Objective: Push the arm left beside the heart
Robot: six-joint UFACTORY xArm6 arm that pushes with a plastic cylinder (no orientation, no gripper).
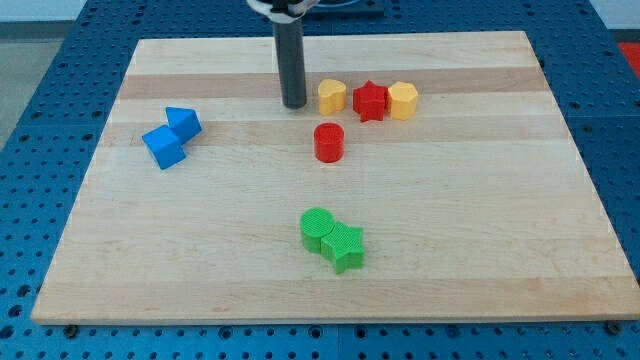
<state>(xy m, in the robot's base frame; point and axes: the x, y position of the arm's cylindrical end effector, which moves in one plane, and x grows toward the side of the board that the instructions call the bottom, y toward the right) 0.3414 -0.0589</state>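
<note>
My tip (294, 104) rests on the wooden board (480, 210) near the view's top centre. It stands just left of a yellow block that looks like a heart (332, 96), with a small gap between them. Right of that block, in a row, are a red star (370, 101) and a yellow hexagon-like block (402, 100). A red cylinder (329, 142) stands below the row, down and to the right of my tip.
Two blue blocks (184, 123) (163, 147) touch each other at the view's left. A green cylinder (317, 228) and a green star (345, 247) touch at the view's bottom centre. A blue pegboard (40, 120) surrounds the board.
</note>
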